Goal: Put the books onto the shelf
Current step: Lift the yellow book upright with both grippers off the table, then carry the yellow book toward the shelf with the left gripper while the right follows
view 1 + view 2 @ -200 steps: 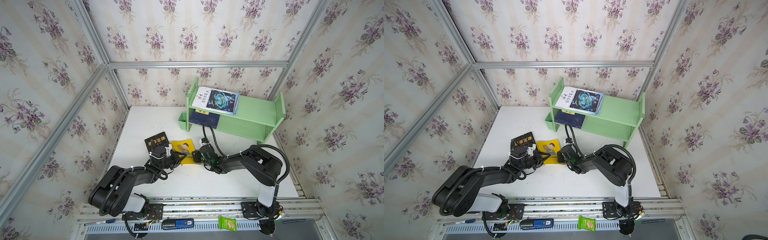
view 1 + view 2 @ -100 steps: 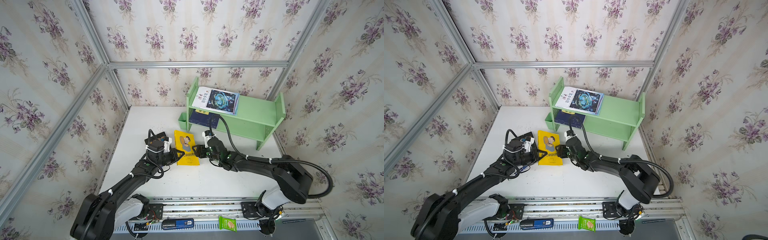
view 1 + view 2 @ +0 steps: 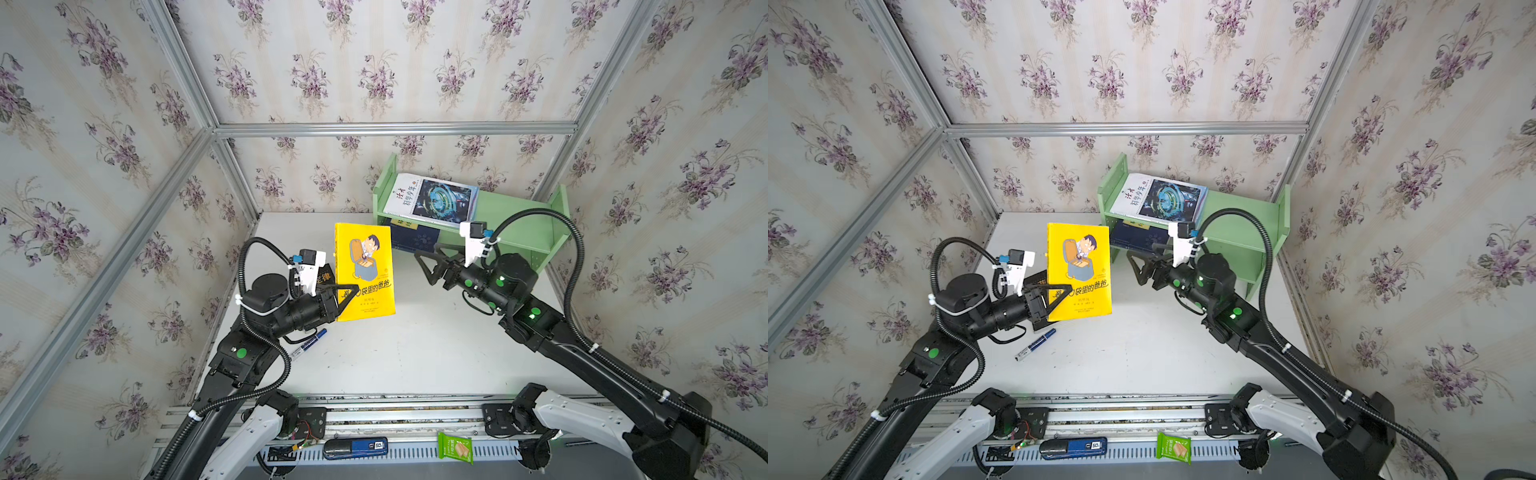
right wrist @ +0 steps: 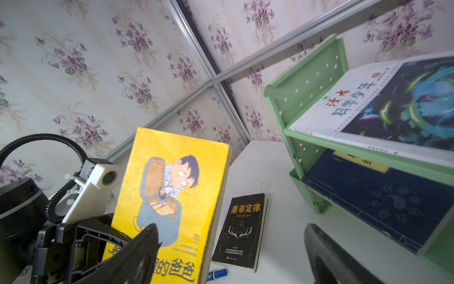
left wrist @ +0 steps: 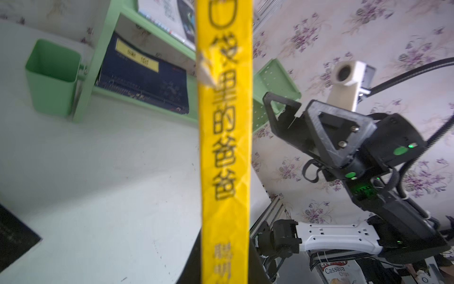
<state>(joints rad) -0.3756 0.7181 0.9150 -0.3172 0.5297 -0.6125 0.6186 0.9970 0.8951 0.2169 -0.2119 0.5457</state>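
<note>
Yellow book, cover text "袋里的爸爸"

Perhaps four books, one shelf

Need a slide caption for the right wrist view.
Left pincer grips the yellow cartoon-man book off the table; black antler book lies flat near the green shelf.

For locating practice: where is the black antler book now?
The black antler book lies flat on the white table, left of the shelf in both top views, mostly hidden behind the yellow book in the left hand.
</note>
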